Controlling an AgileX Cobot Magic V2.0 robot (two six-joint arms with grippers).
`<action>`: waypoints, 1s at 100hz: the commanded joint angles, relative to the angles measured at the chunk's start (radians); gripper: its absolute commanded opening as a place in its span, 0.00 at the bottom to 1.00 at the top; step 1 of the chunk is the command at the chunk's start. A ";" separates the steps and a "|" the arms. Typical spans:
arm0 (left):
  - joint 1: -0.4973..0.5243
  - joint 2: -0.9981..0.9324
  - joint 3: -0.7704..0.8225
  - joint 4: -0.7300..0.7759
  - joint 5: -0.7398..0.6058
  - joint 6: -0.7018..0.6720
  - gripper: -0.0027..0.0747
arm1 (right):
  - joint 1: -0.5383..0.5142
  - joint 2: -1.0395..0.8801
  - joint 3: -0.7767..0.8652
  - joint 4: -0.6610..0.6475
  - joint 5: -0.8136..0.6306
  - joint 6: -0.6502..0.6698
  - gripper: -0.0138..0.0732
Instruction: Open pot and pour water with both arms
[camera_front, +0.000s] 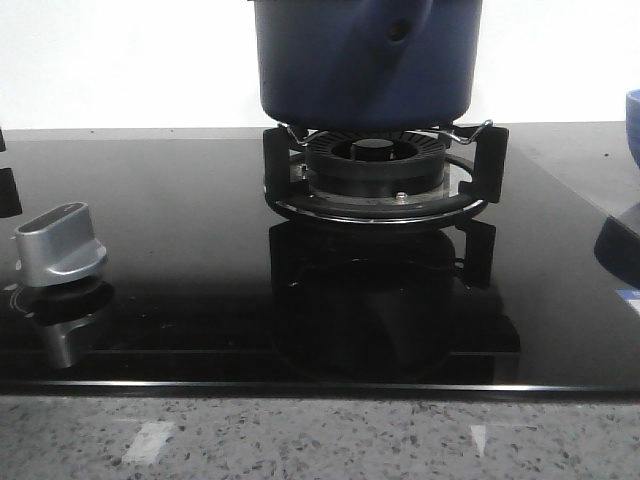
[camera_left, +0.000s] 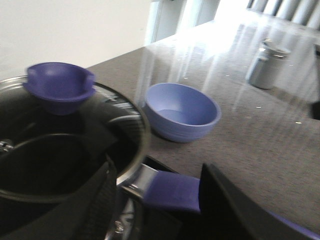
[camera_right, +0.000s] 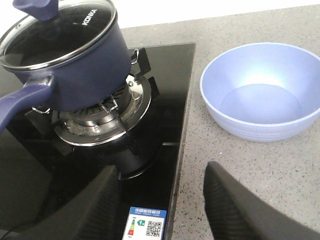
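Note:
The dark-blue pot (camera_front: 365, 70) stands on the burner grate (camera_front: 380, 175) with its glass lid (camera_right: 55, 32) on, blue knob (camera_left: 60, 87) upward. Water inside cannot be made out. In the left wrist view the pot's blue handle (camera_left: 172, 190) lies between the fingers of my left gripper (camera_left: 157, 167), which is open; one finger hangs over the lid's rim, the other sits at the handle's outer end. My right gripper (camera_right: 162, 167) is open and holds nothing, above the hob's edge, short of the pot (camera_right: 75, 75). Neither gripper shows in the front view.
A light-blue bowl (camera_right: 262, 95) sits on the speckled counter beside the black glass hob (camera_front: 200, 200). A silver stove knob (camera_front: 60, 245) is at the front left. A metal canister (camera_left: 267, 65) stands farther back on the counter. A label sticker (camera_right: 146, 225) marks the hob's corner.

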 joint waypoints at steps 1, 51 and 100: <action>-0.014 0.038 -0.077 -0.061 -0.036 0.011 0.52 | 0.003 0.017 -0.036 -0.001 -0.051 -0.015 0.56; -0.014 0.261 -0.345 -0.058 -0.060 0.011 0.73 | 0.003 0.017 -0.036 -0.001 -0.037 -0.015 0.56; -0.014 0.380 -0.453 -0.060 0.015 0.022 0.73 | 0.003 0.017 -0.036 -0.001 -0.037 -0.015 0.56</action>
